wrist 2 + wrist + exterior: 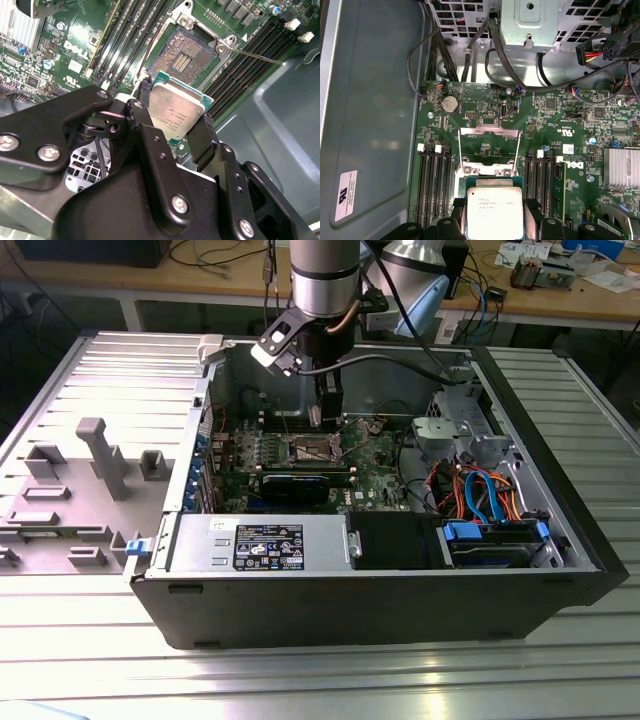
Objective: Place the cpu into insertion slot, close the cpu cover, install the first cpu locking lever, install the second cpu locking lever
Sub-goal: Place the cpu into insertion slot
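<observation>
1. Grey ribbed counter carries an open case.
2. Green board lies on the case floor.
3. Arm stands over the case; in the exterior view its claw hangs at eleven o'clock from the case's middle.
4. Claw fingers clamp the cpu by two opposite edges, its silvery top showing in both wrist views, clear of the bare socket.
5. Cover lies swung open, off the socket, in the first wrist view.
</observation>
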Robot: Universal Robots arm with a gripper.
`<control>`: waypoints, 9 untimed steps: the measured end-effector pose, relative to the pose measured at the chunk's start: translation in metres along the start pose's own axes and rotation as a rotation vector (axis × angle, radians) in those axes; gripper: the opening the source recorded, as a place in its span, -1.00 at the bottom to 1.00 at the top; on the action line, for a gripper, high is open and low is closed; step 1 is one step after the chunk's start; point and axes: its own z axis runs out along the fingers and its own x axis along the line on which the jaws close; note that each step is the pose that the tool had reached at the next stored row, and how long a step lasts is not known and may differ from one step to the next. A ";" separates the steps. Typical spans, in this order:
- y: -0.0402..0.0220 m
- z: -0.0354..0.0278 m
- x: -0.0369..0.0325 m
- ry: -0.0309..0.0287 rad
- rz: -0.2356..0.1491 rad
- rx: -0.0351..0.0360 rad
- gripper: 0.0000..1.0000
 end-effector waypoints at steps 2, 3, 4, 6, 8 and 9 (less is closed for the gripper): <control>-0.0003 0.0003 0.0000 0.0000 0.000 0.0000 0.09; -0.0006 0.0004 0.0000 0.0000 0.000 0.0000 0.09; -0.0007 0.0005 0.0000 0.0000 0.000 0.0000 0.09; -0.0011 0.0006 0.0001 0.0000 0.000 0.0000 0.09; -0.0013 0.0007 0.0001 0.0000 0.000 0.0000 0.09; -0.0014 0.0008 0.0001 0.0000 0.000 0.0000 0.09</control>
